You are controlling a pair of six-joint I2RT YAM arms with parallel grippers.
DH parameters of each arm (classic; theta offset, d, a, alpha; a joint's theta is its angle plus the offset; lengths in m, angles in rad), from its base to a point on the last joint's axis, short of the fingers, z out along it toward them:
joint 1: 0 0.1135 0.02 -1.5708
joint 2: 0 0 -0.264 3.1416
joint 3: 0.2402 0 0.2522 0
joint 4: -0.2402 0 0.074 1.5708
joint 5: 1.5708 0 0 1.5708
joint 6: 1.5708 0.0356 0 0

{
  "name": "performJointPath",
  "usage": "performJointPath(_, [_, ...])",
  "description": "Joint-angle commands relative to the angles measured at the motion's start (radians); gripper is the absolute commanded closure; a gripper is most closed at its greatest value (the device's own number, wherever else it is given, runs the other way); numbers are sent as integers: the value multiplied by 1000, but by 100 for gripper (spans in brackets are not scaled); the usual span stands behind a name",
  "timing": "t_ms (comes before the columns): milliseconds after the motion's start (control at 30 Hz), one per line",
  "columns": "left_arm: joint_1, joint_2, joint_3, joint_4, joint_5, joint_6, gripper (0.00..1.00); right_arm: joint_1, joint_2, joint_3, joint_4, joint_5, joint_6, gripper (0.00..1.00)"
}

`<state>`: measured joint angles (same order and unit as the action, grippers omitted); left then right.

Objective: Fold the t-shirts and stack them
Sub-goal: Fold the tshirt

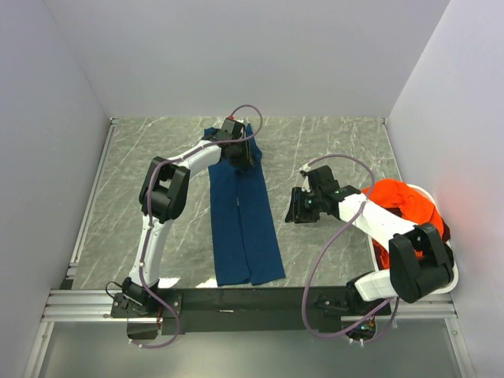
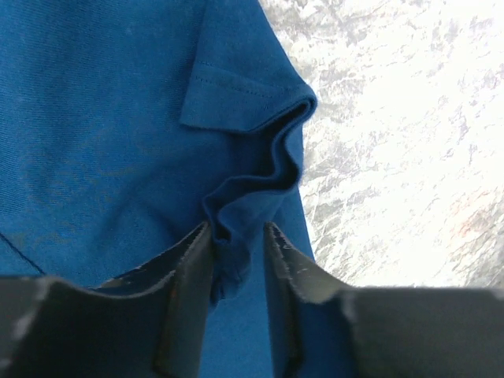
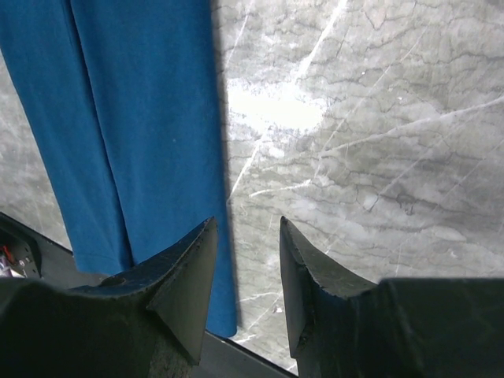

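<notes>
Left claw point(image 2: 236, 240) closing on a bunched ridge of the blue t-shirt point(image 2: 94, 134) between its dark fingers. Just above, the hemmed sleeve point(image 2: 236, 87) lies folded over, pale marbled desk point(image 2: 394, 142) showing on the right.

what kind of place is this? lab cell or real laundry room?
Probably a lab test cell: plain white walls box in a marble-pattern table, two arms are bolted to a metal rail at its near edge, plus a blue t-shirt and a white basket holding an orange t-shirt.
</notes>
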<state>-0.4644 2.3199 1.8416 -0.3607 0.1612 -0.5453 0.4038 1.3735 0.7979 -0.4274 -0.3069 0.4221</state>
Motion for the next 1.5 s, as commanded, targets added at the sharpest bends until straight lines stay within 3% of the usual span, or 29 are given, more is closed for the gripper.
performJointPath(0, [-3,-11,18,32,12,-4,64,-14,13,32,47,-12,9,55])
performJointPath(233, [-2,-88,4,34,-51,13,92,-23,85,133,68,-12,20,57])
performJointPath(367, [10,-106,-15,34,-75,2,99,-26,160,217,87,-1,26,58])
performJointPath(700, [79,-200,-120,43,-85,-65,99,-31,279,331,130,-1,43,59])
performJointPath(1167, [116,-203,-196,43,-140,-98,98,-31,288,308,144,-3,43,59])
performJointPath(1467, [-17,-183,-73,46,-158,83,93,-45,231,244,151,45,38,59])
